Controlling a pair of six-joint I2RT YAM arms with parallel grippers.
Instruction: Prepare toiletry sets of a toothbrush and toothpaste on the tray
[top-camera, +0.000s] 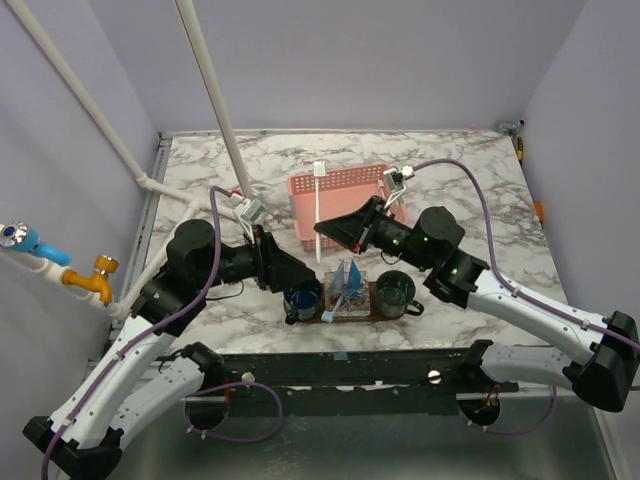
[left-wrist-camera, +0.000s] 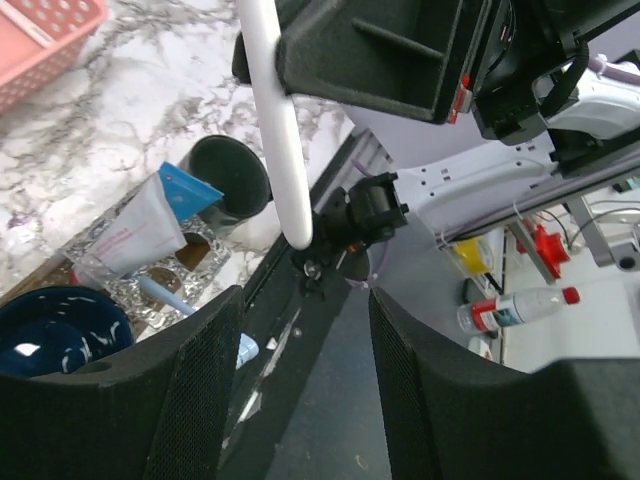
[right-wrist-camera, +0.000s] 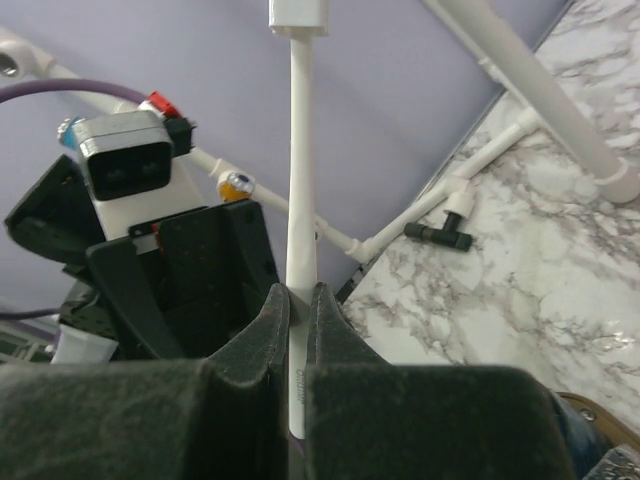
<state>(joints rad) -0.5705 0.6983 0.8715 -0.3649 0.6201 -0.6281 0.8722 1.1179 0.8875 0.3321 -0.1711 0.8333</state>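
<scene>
A: So, how far along was the task?
B: One set stood in the middle cup (top-camera: 347, 288) on the tray (top-camera: 368, 313): a tube (left-wrist-camera: 140, 232) and what looked like a blue brush (left-wrist-camera: 165, 297). The right tool (right-wrist-camera: 300, 300) was clamped on a white toothbrush (top-camera: 318, 205), upright, near the tray. The left tool (left-wrist-camera: 305, 300) was open and empty. The left cup (top-camera: 303, 297) and right cup (top-camera: 395, 292) looked empty.
A: What did one view add?
B: The left wrist showed the tube; the right wrist, the grip.

Left jaws parted, right jaws pinched together
</scene>
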